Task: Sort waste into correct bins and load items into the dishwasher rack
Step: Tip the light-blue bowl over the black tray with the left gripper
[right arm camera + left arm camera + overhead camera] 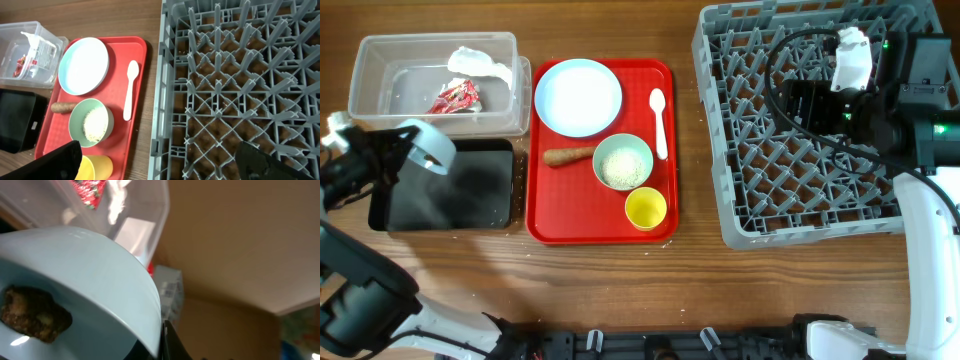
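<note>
Fingers (pixel 172 345) of the left gripper (pixel 408 146) are seen pinched on the rim of the small pale blue bowl (pixel 430 147). The bowl is held tilted above the far left corner of the matte black tub (pixel 450 195). In the left wrist view a small dark brown chunk (pixel 35 312) is seen lying inside the bowl.

The clear plastic tub (pixel 380 60) is placed just behind the black one on the counter (pixel 620 300). A crumpled white tissue (pixel 480 62) and a red crinkled snack wrapper (pixel 455 97) are contained in it, close together.

The flat red tray (pixel 560 210) is set between the tubs and the dishwasher rack (pixel 750 200). The following are noted on it:
- The pale blue round plate (pixel 578 97) is placed at the far left.
- The white plastic spoon (pixel 659 122) is laid to the right of the plate, bowl end away from the robot.
- The brown carrot-shaped food piece (pixel 568 155) is laid just beside the pale greenish-white bowl (pixel 598 160); contact cannot be settled.
- Loose white rice (pixel 624 165) is held in that bowl.
- The small yellow cup (pixel 646 208) is stood upright near the bowl, at the near right corner.

The right gripper (pixel 157 150) is held above the rack. Its fingers (pixel 55 162) are spread wide, with nothing gripped between them.
</note>
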You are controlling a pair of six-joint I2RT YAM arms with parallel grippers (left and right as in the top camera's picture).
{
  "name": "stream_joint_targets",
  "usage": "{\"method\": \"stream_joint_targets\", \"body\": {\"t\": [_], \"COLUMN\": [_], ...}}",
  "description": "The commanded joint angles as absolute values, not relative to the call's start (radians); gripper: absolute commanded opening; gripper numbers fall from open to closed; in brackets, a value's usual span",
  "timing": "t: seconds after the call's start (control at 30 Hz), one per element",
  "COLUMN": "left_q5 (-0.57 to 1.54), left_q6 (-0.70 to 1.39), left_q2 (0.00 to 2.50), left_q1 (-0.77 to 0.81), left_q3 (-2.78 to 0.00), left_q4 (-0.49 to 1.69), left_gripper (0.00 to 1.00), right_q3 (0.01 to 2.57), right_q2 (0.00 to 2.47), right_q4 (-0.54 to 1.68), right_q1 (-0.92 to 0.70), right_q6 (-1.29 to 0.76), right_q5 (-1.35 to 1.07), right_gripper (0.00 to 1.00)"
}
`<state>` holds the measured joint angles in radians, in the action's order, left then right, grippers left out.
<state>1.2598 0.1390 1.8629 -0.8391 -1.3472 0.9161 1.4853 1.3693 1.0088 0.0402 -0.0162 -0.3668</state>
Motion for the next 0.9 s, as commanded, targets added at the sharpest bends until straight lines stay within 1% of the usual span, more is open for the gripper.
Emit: {"method": "stream_joint_targets", "body": {"t": [0.0, 0.1, 0.17, 0.3, 0.33, 0.43, 0.53, 0.57, 0.63, 0.7, 0.77, 0.83, 0.87], "left_q5": [1.470, 1.470, 1.470, 1.472, 1.460, 1.454, 1.418, 1.296, 1.118, 0.844, 0.511, 0.210, 0.106], "left_q6": [0.116, 0.122, 0.167, 0.384, 0.405, 0.405, 0.366, 0.366, 0.366, 0.367, 0.367, 0.368, 0.368], "left_q2": [1.894, 1.909, 1.913, 1.913, 1.913, 1.903, 1.793, 1.694, 1.596, 1.501, 1.441, 1.447, 1.470], "left_q1": [-0.892, -0.922, -0.924, -0.925, -0.925, -0.915, -0.830, -0.744, -0.633, -0.483, -0.284, -0.059, 0.040], "left_q3": [-1.340, -1.340, -1.340, -1.340, -1.340, -1.340, -1.340, -1.340, -1.340, -1.340, -1.340, -1.339, -1.339], "left_q4": [0.908, 0.905, 0.904, 0.880, 0.861, 0.860, 0.859, 0.863, 0.884, 0.930, 0.979, 1.040, 1.068], "left_gripper": [0.04, 0.04, 0.04, 0.04, 0.04, 0.04, 0.04, 0.04, 0.04, 0.04, 0.04, 0.04, 0.04], "right_q3": [1.480, 1.480, 1.480, 1.480, 1.480, 1.480, 1.480, 1.480, 1.480, 1.480, 1.480, 1.480, 1.480], "right_q2": [1.373, 1.373, 1.373, 1.373, 1.373, 1.373, 1.373, 1.373, 1.373, 1.373, 1.373, 1.373, 1.373], "right_q4": [1.003, 1.003, 1.002, 1.002, 1.002, 1.002, 1.002, 1.002, 1.003, 1.006, 1.006, 1.003, 1.003], "right_q1": [0.039, 0.039, 0.039, 0.039, 0.039, 0.039, 0.039, 0.039, 0.039, 0.039, 0.039, 0.039, 0.039], "right_q6": [-0.029, -0.029, -0.029, -0.029, -0.029, -0.029, -0.028, -0.029, -0.029, -0.029, -0.029, -0.028, -0.027], "right_q5": [-0.387, -0.387, -0.387, -0.387, -0.387, -0.387, -0.387, -0.387, -0.387, -0.387, -0.387, -0.386, -0.386], "right_gripper": [1.00, 1.00, 1.00, 1.00, 1.00, 1.00, 1.00, 1.00, 1.00, 1.00, 1.00, 1.00, 1.00]}}
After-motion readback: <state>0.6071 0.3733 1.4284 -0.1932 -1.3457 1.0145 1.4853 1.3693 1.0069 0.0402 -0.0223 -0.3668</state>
